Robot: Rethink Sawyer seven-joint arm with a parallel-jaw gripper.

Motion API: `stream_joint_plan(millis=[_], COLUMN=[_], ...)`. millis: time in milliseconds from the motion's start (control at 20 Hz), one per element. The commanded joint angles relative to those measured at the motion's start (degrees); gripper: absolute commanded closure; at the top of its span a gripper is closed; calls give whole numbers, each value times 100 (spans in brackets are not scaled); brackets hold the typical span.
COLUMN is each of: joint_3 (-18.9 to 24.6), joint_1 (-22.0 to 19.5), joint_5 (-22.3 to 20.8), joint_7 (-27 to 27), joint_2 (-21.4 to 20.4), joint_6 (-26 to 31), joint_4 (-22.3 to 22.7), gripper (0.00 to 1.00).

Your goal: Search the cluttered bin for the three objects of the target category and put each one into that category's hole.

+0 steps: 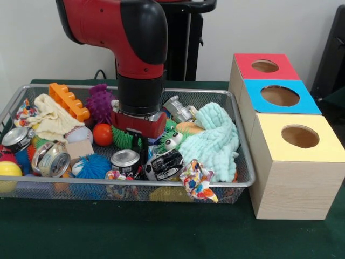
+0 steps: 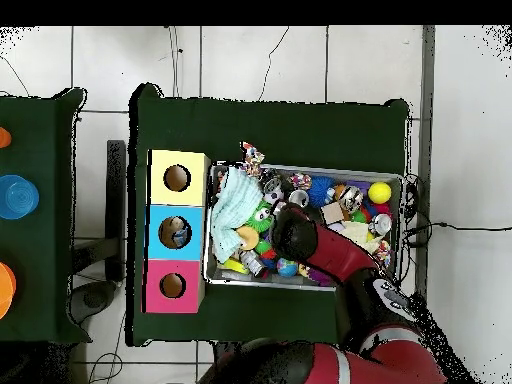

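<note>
At the near rim of the bin (image 1: 245, 184), in the front view, a knotted multicoloured rag (image 1: 197, 181) hangs over the wire edge, and just behind it lie a black-and-white crushed can (image 1: 164, 164) and a silver can (image 1: 125, 161) standing on end. To the left, another silver can (image 1: 52, 159) lies on its side beside a blue spiky ball (image 1: 92, 167), with a yellow ball (image 1: 9, 171) at the corner. Mid-bin, a pale mint cloth (image 1: 218, 141) is heaped on the right, next to a green toy with goggle eyes (image 1: 171, 140). The red and black arm (image 1: 137, 48) comes down into the middle of the clutter, and its gripper (image 1: 141, 137) is sunk among the toys, so whether it is spread or pressed together cannot be told. Farther back sit an orange ball (image 1: 102, 134), a baseball (image 1: 78, 134), a cream cloth (image 1: 53, 120), a purple spiky ball (image 1: 99, 101), an orange toy brick (image 1: 68, 100) and a crumpled silver can (image 1: 178, 108). No see-through bottle can be made out in the heap. Right of the bin stand three boxes in a row, yellow-topped (image 1: 296, 141) nearest, blue-topped (image 1: 279, 97) next, and the red-topped box (image 1: 264, 66) farthest, its hole (image 1: 264, 66) well apart from the gripper.
</note>
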Motion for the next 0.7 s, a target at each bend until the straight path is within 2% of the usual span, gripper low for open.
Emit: stream_joint_plan(millis=[50,350,450,700], joint_3=[374,334,254,-290], joint_1=[387,376,446,865], joint_5=[400,434,506,765], joint_7=[1366,1224,1250,1383], joint_2=[336,342,180,-502], joint_6=[-229,-184,-22,774], joint_4=[-68,-118,-46,144], gripper=[100,100,100,100])
